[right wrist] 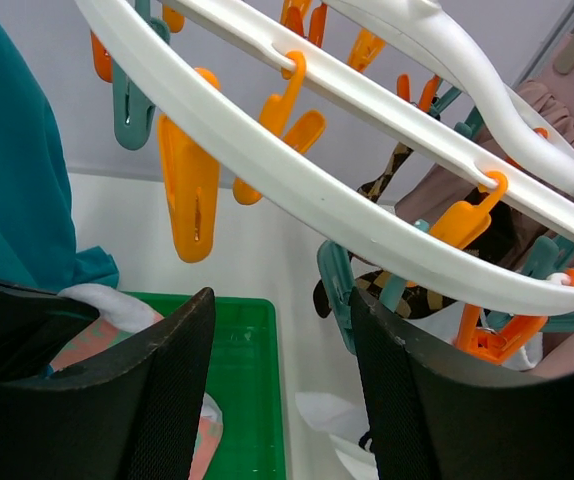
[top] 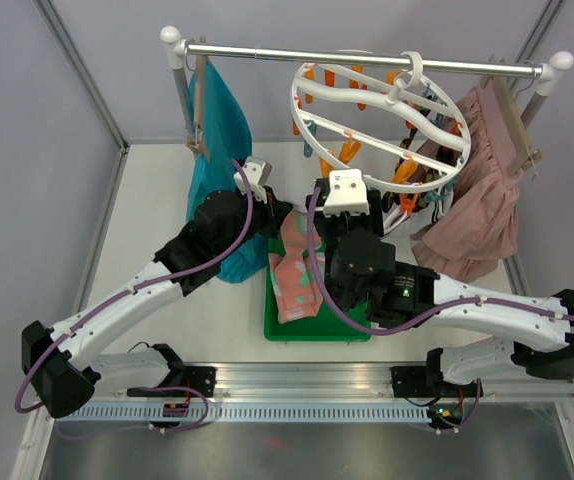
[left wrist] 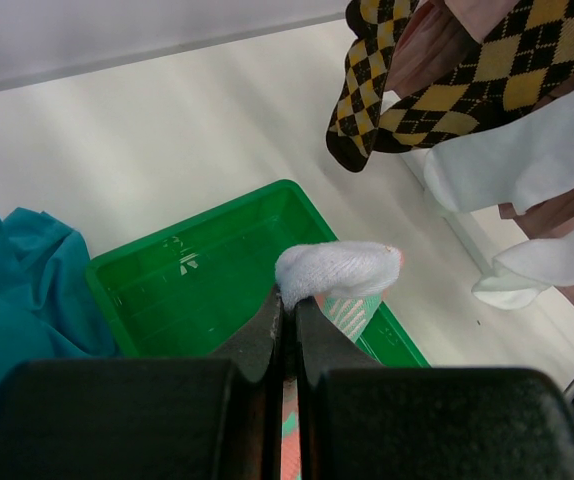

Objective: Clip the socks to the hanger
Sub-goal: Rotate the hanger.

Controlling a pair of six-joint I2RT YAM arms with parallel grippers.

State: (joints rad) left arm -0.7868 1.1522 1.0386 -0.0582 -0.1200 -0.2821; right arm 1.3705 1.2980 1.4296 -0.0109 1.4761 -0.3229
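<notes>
My left gripper (left wrist: 289, 300) is shut on a pink sock with mint patches and a white toe (left wrist: 339, 268), held above the green tray (left wrist: 137, 290). From above, that sock (top: 297, 265) hangs down into the tray. The white round hanger (right wrist: 367, 215) hangs from the rail, and its rim crosses just above my right gripper (right wrist: 279, 295). That gripper is open with nothing gripped. A teal clip (right wrist: 335, 290) hangs right at its right finger (right wrist: 417, 400), and an orange clip (right wrist: 189, 190) hangs above its left finger. Argyle socks (left wrist: 447, 70) and white socks (left wrist: 527, 150) hang from the hanger's far side.
A teal garment (top: 217, 140) hangs at the rail's left end and a dusty-pink skirt (top: 482, 200) at its right. The green tray (top: 317, 325) sits on the table between the two arms. Grey walls close in both sides.
</notes>
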